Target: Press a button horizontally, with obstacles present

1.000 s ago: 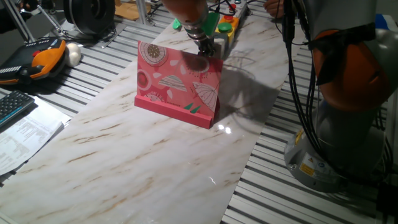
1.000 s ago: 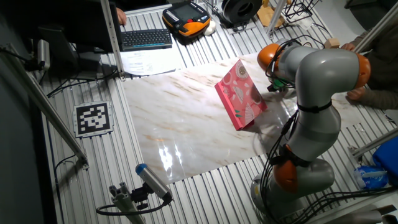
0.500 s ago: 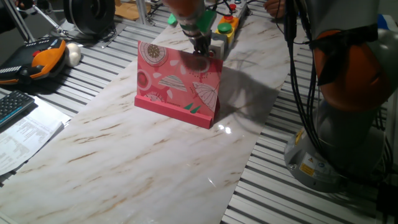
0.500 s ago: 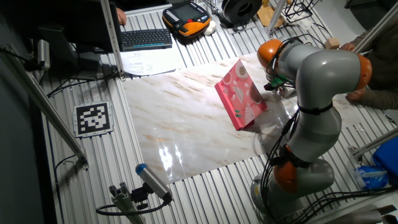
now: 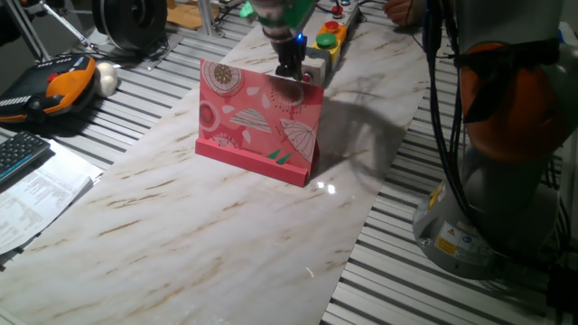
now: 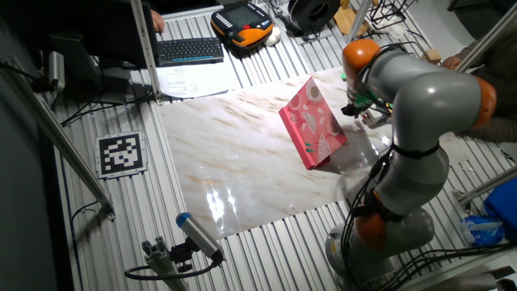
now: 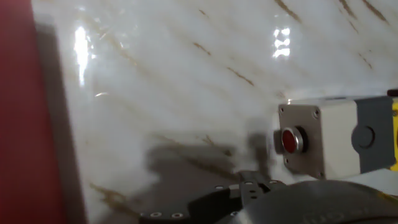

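The button [image 7: 289, 140] is small, round and red, set in the side face of a light-grey box [image 7: 318, 139] lying on the marble board. The box also shows in one fixed view [image 5: 314, 67], just behind the pink card's far top corner. The obstacle is the upright pink patterned card [image 5: 260, 122] on its thick base strip; it also shows in the other fixed view [image 6: 313, 123] and as a red band in the hand view [image 7: 25, 118]. My gripper [image 5: 291, 70] hangs low between card and box, left of the button. Its dark tip [image 7: 251, 182] lies at the hand view's bottom edge.
Yellow boxes with green and red dome buttons [image 5: 327, 38] stand just beyond the grey box. An orange pendant [image 5: 63, 83], a keyboard [image 5: 20, 155] and papers lie at the left. A person's hand [image 6: 460, 121] rests at the far side. The robot base [image 5: 506, 181] stands to the right.
The arm has swung and its elbow has risen. The hand has shifted slightly along the card's top edge, staying beside the grey box. The card and box have not moved.
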Robot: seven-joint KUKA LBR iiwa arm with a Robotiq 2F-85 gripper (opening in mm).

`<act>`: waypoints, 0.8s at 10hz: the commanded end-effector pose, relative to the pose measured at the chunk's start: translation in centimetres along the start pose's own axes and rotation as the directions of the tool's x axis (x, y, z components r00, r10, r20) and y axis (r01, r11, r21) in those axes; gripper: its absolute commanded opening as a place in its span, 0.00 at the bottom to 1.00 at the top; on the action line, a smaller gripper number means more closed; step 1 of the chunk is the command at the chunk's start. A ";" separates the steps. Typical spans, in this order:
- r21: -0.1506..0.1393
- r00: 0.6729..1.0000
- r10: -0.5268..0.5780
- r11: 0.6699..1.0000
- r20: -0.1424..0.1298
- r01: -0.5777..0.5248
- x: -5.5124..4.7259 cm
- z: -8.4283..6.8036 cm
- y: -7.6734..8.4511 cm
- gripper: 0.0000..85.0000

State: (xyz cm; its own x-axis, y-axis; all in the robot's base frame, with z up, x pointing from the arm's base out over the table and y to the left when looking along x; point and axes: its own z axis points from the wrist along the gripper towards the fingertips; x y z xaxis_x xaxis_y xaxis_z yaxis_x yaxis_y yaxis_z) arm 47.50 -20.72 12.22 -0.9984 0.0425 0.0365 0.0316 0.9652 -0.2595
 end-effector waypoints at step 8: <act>-0.117 0.999 0.039 0.992 -0.003 -0.040 2.6 -2.9 -1.7 0.00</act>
State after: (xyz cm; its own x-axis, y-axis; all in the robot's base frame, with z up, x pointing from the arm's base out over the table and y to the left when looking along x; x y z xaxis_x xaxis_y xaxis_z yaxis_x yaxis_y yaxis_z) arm 44.99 -21.51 15.60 -0.9962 0.0819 0.0285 0.0769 0.9861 -0.1472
